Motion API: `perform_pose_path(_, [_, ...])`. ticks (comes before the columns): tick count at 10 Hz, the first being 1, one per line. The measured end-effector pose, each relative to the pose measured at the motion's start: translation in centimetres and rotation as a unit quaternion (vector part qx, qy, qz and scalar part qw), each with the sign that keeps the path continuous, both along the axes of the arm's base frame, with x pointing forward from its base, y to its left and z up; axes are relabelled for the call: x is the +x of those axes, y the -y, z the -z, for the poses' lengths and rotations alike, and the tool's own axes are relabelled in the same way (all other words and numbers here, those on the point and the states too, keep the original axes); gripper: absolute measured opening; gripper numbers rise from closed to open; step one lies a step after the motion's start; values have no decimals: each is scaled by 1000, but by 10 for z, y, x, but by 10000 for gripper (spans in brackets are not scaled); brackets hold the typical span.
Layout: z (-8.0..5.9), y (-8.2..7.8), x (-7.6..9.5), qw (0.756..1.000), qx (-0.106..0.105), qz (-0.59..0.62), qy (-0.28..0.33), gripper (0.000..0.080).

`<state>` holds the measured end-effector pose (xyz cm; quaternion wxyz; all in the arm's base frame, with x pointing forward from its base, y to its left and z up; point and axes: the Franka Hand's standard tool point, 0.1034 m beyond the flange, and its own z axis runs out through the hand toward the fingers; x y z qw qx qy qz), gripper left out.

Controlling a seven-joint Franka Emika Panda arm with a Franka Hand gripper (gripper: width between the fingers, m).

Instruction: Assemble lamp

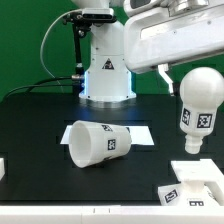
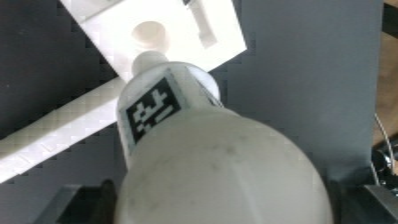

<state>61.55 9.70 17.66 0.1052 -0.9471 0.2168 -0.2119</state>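
Note:
My gripper point(image 1: 196, 72) is shut on the ball head of the white bulb point(image 1: 198, 105) and holds it upright, neck down, at the exterior view's right. The bulb's neck end hangs a little above the square stepped base point(image 1: 198, 182). In the wrist view the bulb point(image 2: 205, 150) fills the picture between my dark fingers point(image 2: 80, 200), and its tagged neck points at the hole in the base point(image 2: 125, 30). My gripper point(image 2: 217, 208) grips the ball. The tapered shade point(image 1: 95, 142) lies on its side in the middle.
The shade rests on the tabletop. The large white robot pedestal point(image 1: 107, 70) stands at the back. A small white piece point(image 1: 3, 168) shows at the exterior view's left edge. The tabletop is black.

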Motion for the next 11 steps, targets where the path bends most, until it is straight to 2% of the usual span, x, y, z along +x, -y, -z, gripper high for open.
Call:
perform_pose_path(1, [1,0,0,1000,0,0,-1,570])
perform_pose_path(5, [8,24,13,1000,-12,10,22,570])
perform_pose_path(7, [16,21,14,1000,-13,9,17,570])
perform_pose_path(11, [22,7,7,1000,-11,-2,11,570])
